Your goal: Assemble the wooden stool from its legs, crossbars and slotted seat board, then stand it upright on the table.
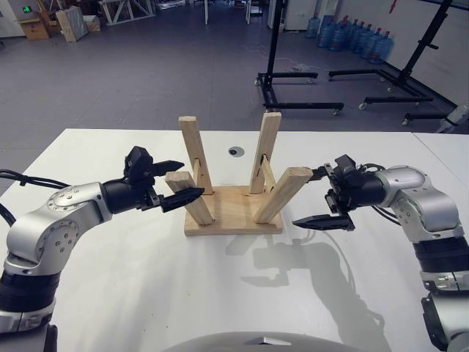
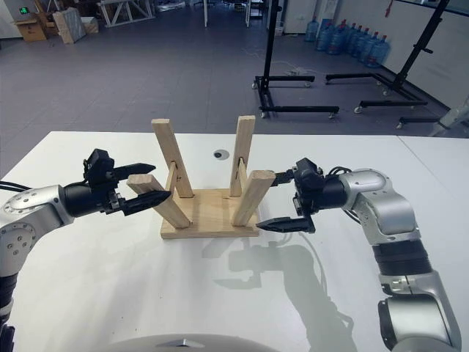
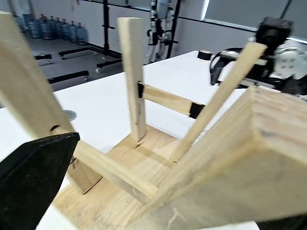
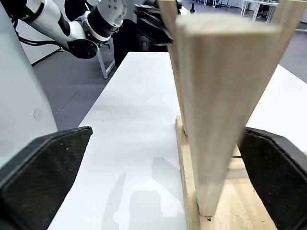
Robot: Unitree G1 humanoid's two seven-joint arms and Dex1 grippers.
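Here, four legs (image 1: 195, 154) in the seat board (image 1: 233, 218).

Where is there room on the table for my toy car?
Free: the table in front of the seat board, and the far strip around the small hole. Crowded: beside the front legs, where the left hand and right hand sit.

The seat board (image 1: 233, 220) lies on the table (image 1: 110, 293), with four legs (image 1: 196, 154) standing on it. The left gripper (image 1: 192, 178) is left of the board, the right gripper (image 1: 304, 198) right of it.
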